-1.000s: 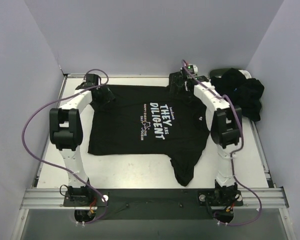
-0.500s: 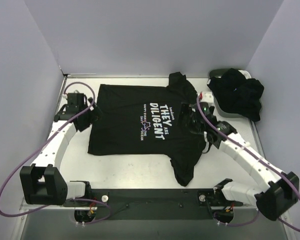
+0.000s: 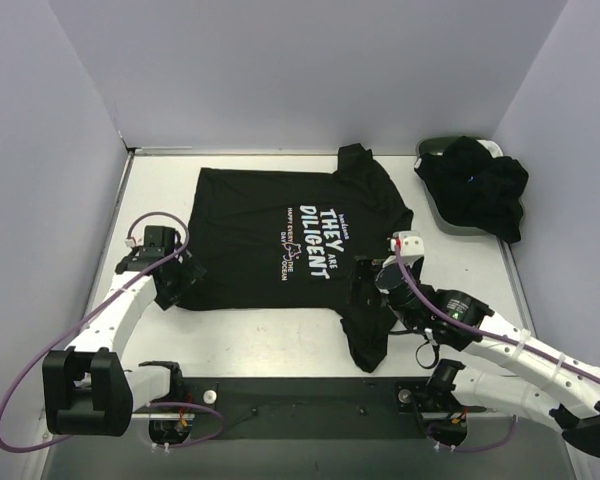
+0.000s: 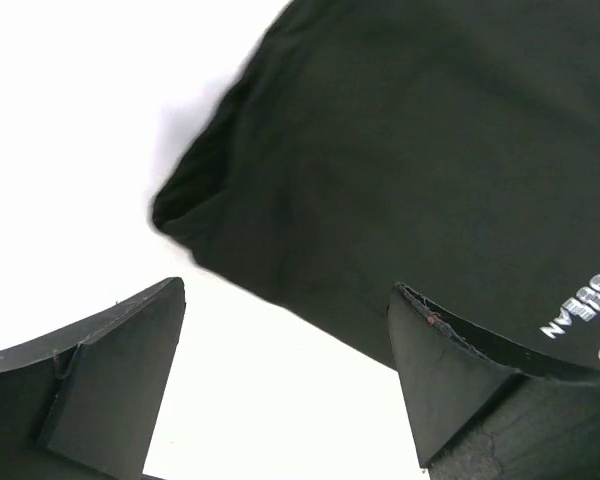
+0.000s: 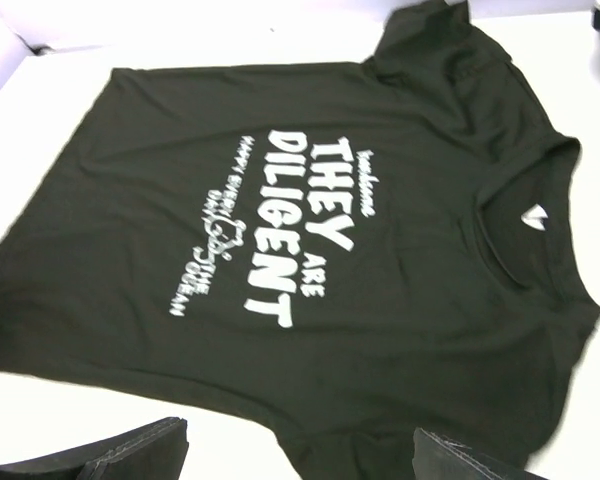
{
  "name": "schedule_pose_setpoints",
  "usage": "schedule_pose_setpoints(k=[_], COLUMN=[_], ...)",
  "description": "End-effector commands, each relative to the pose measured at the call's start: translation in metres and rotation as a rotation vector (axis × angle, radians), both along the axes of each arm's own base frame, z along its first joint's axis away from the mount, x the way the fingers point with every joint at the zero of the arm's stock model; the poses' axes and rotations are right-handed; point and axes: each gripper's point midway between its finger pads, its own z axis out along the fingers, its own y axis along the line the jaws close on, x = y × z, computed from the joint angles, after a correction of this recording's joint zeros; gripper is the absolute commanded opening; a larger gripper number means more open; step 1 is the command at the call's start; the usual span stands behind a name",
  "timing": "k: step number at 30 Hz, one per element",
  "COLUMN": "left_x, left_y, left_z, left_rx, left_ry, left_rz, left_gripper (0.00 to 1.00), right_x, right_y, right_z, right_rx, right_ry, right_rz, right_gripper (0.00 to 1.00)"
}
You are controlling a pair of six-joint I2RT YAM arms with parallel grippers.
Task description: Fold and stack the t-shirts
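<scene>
A t-shirt (image 3: 290,240) lies central on the table (image 3: 260,330); the basket (image 3: 432,150) holding heaped shirts (image 3: 480,185) sits far right.

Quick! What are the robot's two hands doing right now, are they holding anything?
Left gripper: open, holding nothing, by a corner of the printed t-shirt.
Right gripper: open, holding nothing, over the same shirt.

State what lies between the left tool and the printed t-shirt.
Only bare white table, as the left wrist view shows. The open left tool points at the printed t-shirt near its corner, with nothing else in the gap.
</scene>
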Motion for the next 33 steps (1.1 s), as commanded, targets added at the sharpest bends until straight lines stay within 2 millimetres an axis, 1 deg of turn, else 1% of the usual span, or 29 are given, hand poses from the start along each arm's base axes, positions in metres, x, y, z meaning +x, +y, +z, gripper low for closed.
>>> schedule_pose_setpoints(k=[1,6,13,14,19,21,22,23,26,27,29,30,33], left_x=[-0.013,-0.021,-0.021,-0.018,-0.018,-0.018,-0.019,-0.018,-0.014,-0.014,-0.010,-0.009,-0.005], left_y=[0.015,0.024,0.027,0.027,0.035,0.035,0.040,0.041,0.043,0.044,0.045,0.045,0.045], left_z=[-0.006,-0.020,-0.042,-0.046,-0.058,-0.063,-0.064,-0.065,-0.066,-0.066,-0.067,-0.067,-0.069], left_rx=[0.049,0.084,0.089,0.091,0.102,0.098,0.091,0.087,0.075,0.070,0.059,0.057,0.058], left_ry=[0.018,0.056,0.107,0.105,0.133,0.139,0.142,0.140,0.130,0.129,0.119,0.116,0.115], left_rz=[0.106,0.151,0.179,0.182,0.215,0.217,0.244,0.250,0.266,0.272,0.278,0.279,0.285], left_gripper=[0.92,0.92,0.91,0.91,0.90,0.86,0.84,0.80,0.73,0.69,0.66,0.62,0.59], right_x=[-0.004,-0.009,-0.010,-0.011,-0.013,-0.014,-0.014,-0.014,-0.015,-0.015,-0.015,-0.016,-0.017], right_y=[-0.014,-0.010,-0.009,-0.009,-0.011,-0.012,-0.013,-0.013,-0.012,-0.012,-0.010,-0.010,-0.007], right_z=[-0.010,-0.010,-0.010,-0.011,-0.011,-0.010,-0.010,-0.009,-0.010,-0.010,-0.011,-0.012,-0.013], right_rx=[-0.042,-0.038,-0.025,-0.025,-0.017,-0.014,-0.013,-0.011,-0.008,-0.010,-0.011,-0.017,-0.017], right_ry=[-0.006,-0.006,-0.011,-0.011,-0.013,-0.014,-0.018,-0.018,-0.015,-0.013,-0.010,-0.008,-0.002], right_rz=[-0.060,-0.031,-0.022,-0.018,-0.020,-0.017,-0.019,-0.022,-0.020,-0.019,-0.015,-0.013,-0.003], right_gripper=[0.95,0.95,0.95,0.95,0.95,0.95,0.95,0.95,0.95,0.95,0.95,0.95,0.95])
